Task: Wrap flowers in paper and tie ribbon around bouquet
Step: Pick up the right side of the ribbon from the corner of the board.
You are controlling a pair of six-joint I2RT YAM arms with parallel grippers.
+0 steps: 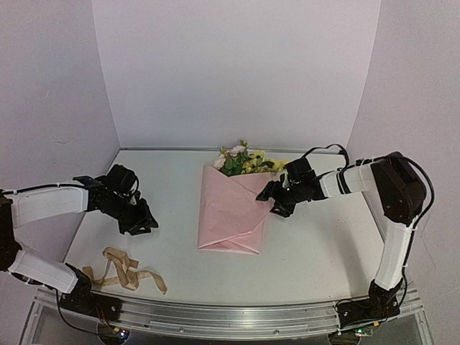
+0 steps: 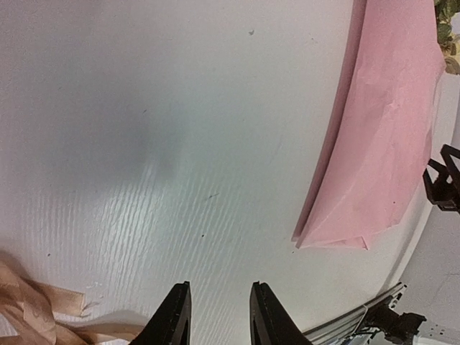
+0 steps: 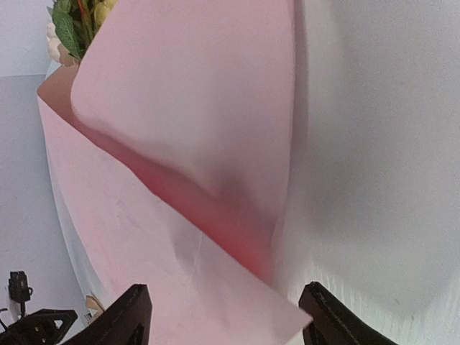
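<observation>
The bouquet lies in the middle of the table: pink paper (image 1: 228, 212) folded into a cone over the stems, with the flowers (image 1: 243, 159) sticking out at the far end. My right gripper (image 1: 277, 201) is at the cone's right edge, open wide. In the right wrist view a loose corner of the paper (image 3: 180, 108) lies between the spread jaws of that gripper (image 3: 224, 305), unpinched, with the flowers (image 3: 75, 21) at the top left. My left gripper (image 1: 141, 223) hovers left of the bouquet, open a little and empty (image 2: 219, 313). The tan ribbon (image 1: 122, 269) lies curled near the front left.
The ribbon (image 2: 29, 313) shows at the lower left of the left wrist view, close beside the left finger. The paper cone (image 2: 381, 144) lies at that view's right. A metal rail (image 1: 215, 316) runs along the table's near edge. Pale walls close in the back and sides.
</observation>
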